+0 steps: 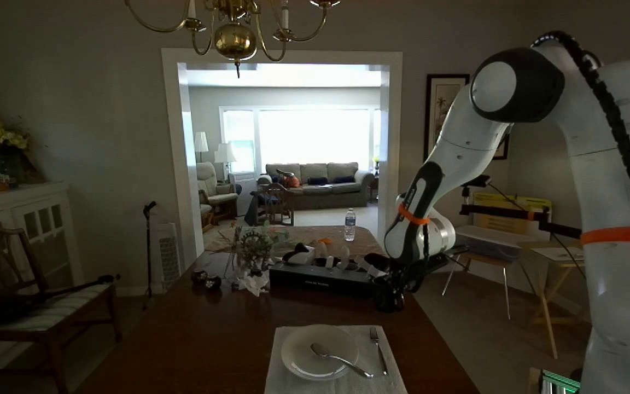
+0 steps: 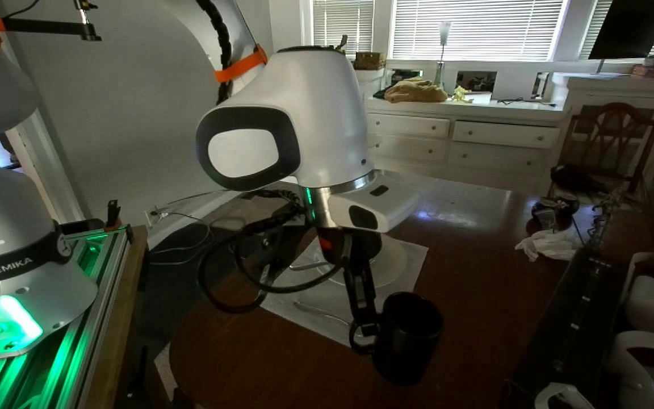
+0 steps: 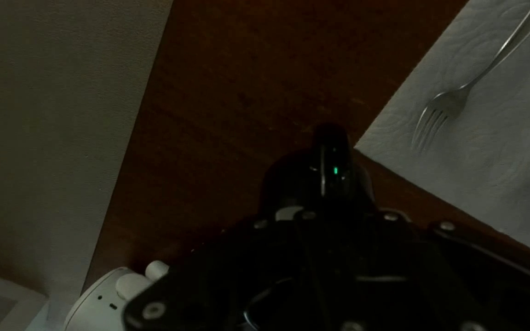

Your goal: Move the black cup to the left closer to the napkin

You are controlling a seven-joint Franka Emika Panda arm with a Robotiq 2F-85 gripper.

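Note:
The black cup (image 2: 409, 338) is in both exterior views, also at the table's right side in an exterior view (image 1: 389, 302). My gripper (image 2: 369, 328) is at the cup's handle, with its fingers closed on it. In the wrist view the handle (image 3: 331, 161) sticks out past the dark fingers (image 3: 322, 214); the fingertips blend into the cup. The cup looks upright or slightly tilted; I cannot tell whether its base touches the table. The white napkin (image 1: 279, 383) lies beyond the cup, apart from it; its corner is close to the handle in the wrist view (image 3: 481, 156).
A white plate (image 1: 296, 364) with a spoon (image 1: 342, 361) and a fork (image 1: 379, 350) lie on the napkin. A long black box (image 1: 320, 280) with white devices stands behind the cup. A crumpled tissue (image 1: 255, 283) and a water bottle (image 1: 350, 225) are farther back. The table edge (image 3: 138, 119) is near.

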